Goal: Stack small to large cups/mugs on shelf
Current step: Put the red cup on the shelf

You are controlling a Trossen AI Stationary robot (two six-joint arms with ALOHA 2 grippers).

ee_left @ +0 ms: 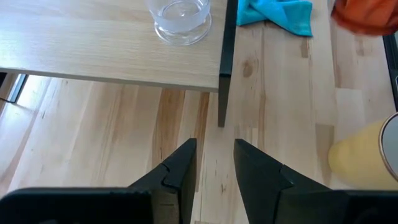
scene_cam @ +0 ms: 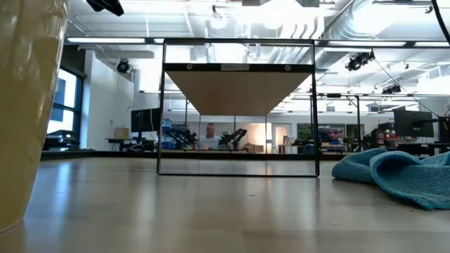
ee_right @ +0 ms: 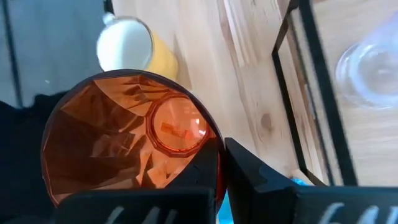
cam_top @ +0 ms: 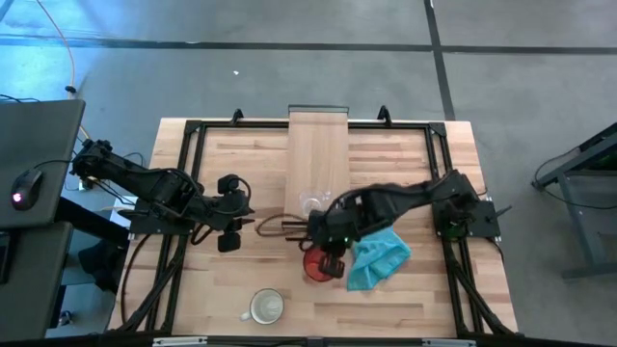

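Observation:
My right gripper is shut on the red translucent cup beside the teal cloth. The cup does not show in the low view. The small clear glass stands upright on the shelf, a light-wood board raised on a thin dark frame. The cream-white mug stands on the tabletop near the near edge, close before the low camera. My left gripper waits left of the shelf, open with a narrow gap and touching nothing. My right gripper holds the red cup by its wall at the rim. One finger is outside the wall, and the other seems to be inside. The fingers come from above, slanting down into the mouth. The cup hangs below them, lifted clear of the table.
The teal cloth lies crumpled on the tabletop right of the red cup. Dark frame rails run along the table's sides. The shelf's dark edge stands just ahead of the left gripper. A desk with a mouse is off the table's left.

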